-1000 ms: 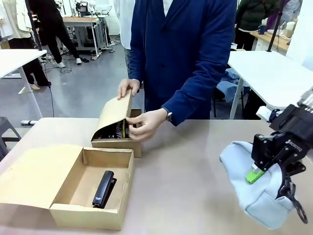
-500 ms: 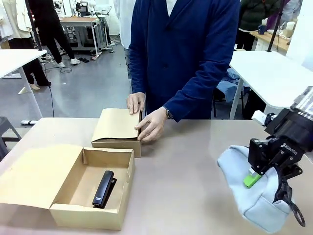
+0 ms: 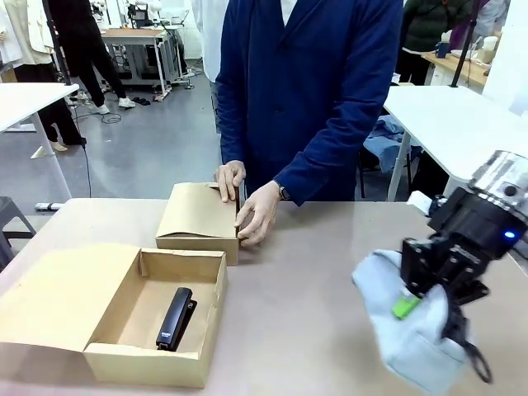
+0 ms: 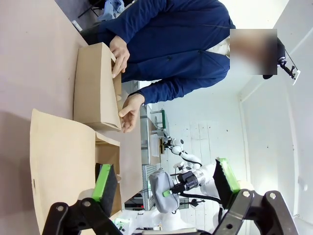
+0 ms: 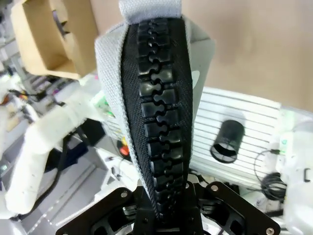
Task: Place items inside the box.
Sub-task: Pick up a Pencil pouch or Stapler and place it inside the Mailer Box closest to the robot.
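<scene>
My right gripper (image 3: 412,299) is shut on the pale grey-blue case (image 3: 396,326) and holds it above the table's right side. The case's black zip (image 5: 161,117) runs up the middle of the right wrist view, clamped at its lower end. An open cardboard box (image 3: 157,309) sits at the front left with a black stapler (image 3: 175,318) lying in it. My left gripper (image 4: 164,188) stands open with nothing between its green pads (image 4: 102,181). A person presses both hands (image 3: 247,210) on a smaller closed cardboard box (image 3: 198,219) behind the open one.
The open box's lid (image 3: 58,297) lies flat to the left. Bare tabletop (image 3: 305,272) spreads between the boxes and the case. White tables and people stand in the room behind.
The person has shut the small box's lid and now presses it flat. My right gripper has carried the case a little to the left.
</scene>
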